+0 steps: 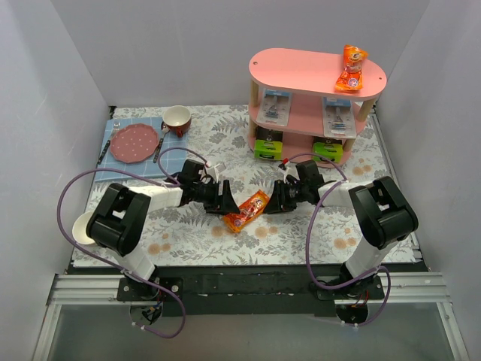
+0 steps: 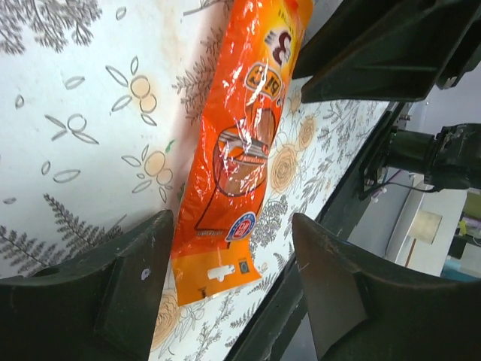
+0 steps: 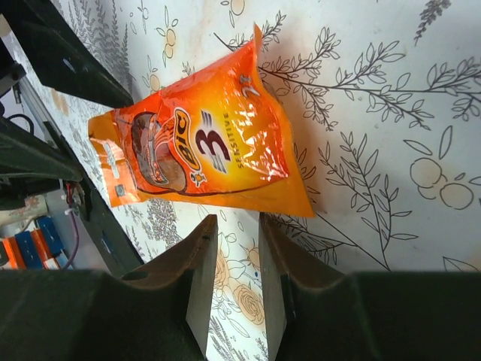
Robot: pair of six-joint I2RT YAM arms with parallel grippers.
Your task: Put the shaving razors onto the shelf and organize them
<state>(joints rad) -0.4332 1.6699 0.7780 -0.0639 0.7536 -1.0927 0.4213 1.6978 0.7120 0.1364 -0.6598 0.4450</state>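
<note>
An orange bag of razors lies flat on the floral cloth between my two grippers; it also shows in the left wrist view and the right wrist view. My left gripper is wide open just left of it, its jaws straddling the bag's hanger end without touching. My right gripper is narrowly open and empty, just short of the bag's other end. The pink shelf stands at the back right. It holds a second orange bag on top, two blister packs in the middle and two green-ended boxes at the bottom.
A pink plate with cutlery beside it lies on a blue placemat at the back left, with a red-and-white cup beside it. A white bowl sits by the left arm. White walls enclose the table.
</note>
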